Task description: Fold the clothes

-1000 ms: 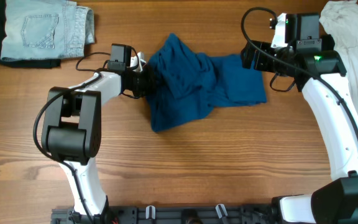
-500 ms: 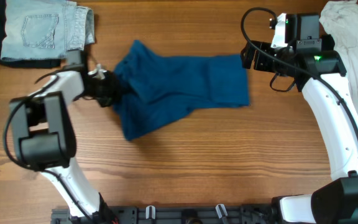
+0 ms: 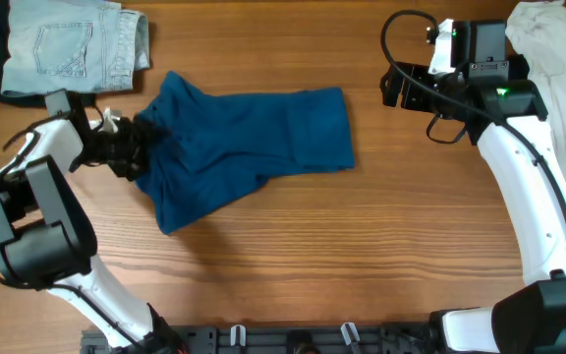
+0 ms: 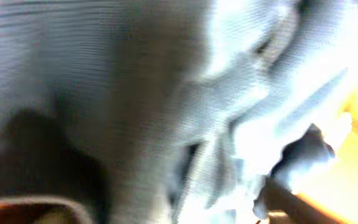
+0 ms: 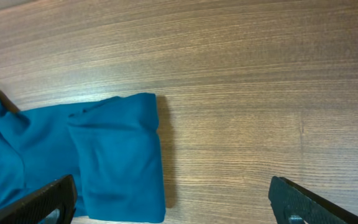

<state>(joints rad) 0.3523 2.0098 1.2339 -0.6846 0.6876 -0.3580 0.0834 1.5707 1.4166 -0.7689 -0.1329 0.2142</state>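
One large deep-blue top of soft cloth [image 3: 254, 133] lay crumpled across the upper middle of the brown wooden table [image 3: 362, 265]. Its right edge was folded straight and its lower left corner trailed toward the bottom of the frame. The left gripper [image 3: 129, 149] sat against the top's bunched left edge. Its wrist view was a blur of cloth, so I cannot tell whether its jaws were apart or clamped. The right gripper [image 3: 391, 88] hovered at upper right, fingers spread wide with nothing between them, clear of the top's right edge. Bare wood stretched below the top. A folded pale blue denim piece [image 3: 72, 44] lay upper left, and a rumpled white garment [image 3: 558, 69] lay in the upper right corner.
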